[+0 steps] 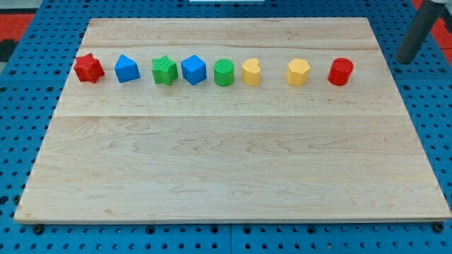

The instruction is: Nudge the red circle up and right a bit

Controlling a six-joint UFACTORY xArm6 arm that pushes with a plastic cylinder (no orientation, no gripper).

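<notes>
The red circle (340,71) stands at the right end of a row of blocks near the view's top of the wooden board (233,169). My tip (406,61) is the lower end of the dark rod at the view's upper right, off the board's right edge. It is to the right of the red circle and slightly higher in the view, well apart from it.
Left of the red circle in the same row stand a yellow hexagon (298,72), a yellow heart (251,72), a green circle (224,73), a blue cube (193,69), a green star (164,70), a blue triangle (127,68) and a red star (89,68). Blue pegboard (438,106) surrounds the board.
</notes>
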